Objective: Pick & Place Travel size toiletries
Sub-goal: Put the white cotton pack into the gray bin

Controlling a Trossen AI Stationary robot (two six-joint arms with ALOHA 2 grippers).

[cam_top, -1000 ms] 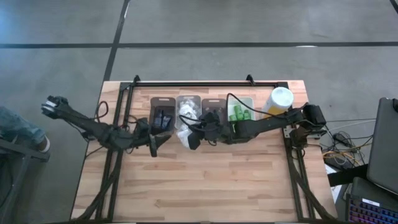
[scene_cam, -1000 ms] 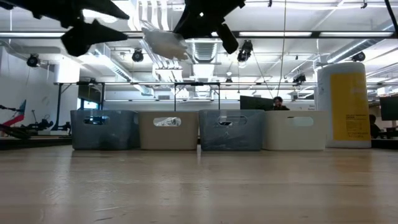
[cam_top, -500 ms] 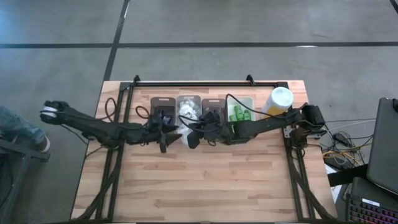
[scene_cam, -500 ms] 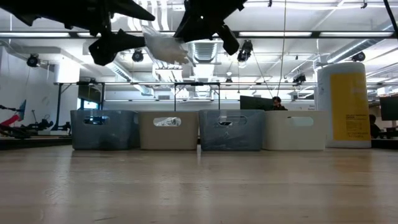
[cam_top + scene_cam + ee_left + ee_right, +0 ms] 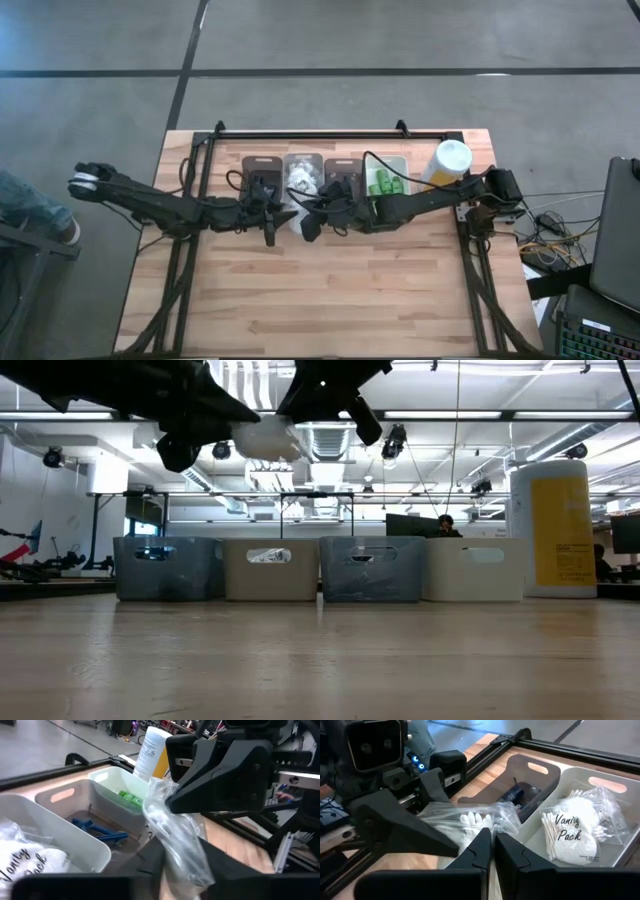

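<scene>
High view: I log four bins in a row at upper centre of the table (image 5: 330, 300): a grey bin (image 5: 262, 183) with dark tubes, a white bin (image 5: 303, 176) with white packets, a second grey bin (image 5: 343, 171), and a white bin (image 5: 388, 177) with small green bottles (image 5: 383, 183); the tall yellow bottle (image 5: 451, 161) stands at their right end. The left gripper (image 5: 272, 216) and right gripper (image 5: 312, 222) meet at centre frame, just below the bins, with the clear-wrapped packet (image 5: 293, 217) between them. Low view: the packet (image 5: 262, 437) hangs at upper centre, above the bin row; no writing is legible on the bottle's yellow label. Left wrist view: the crinkled clear packet (image 5: 172, 837) rises between my left fingers, which lie either side of it, but I cannot tell whether they pinch it; blue-handled razors (image 5: 100, 830) lie in the grey bin beyond. Right wrist view: my right fingers (image 5: 480, 847) are pressed together on the packet's edge; white cotton swabs show through its wrap. In the white bin, a packet (image 5: 572, 832) reads "Vanity Pack"; a short black tube (image 5: 517, 794) lies in the neighbouring grey bin.
</scene>
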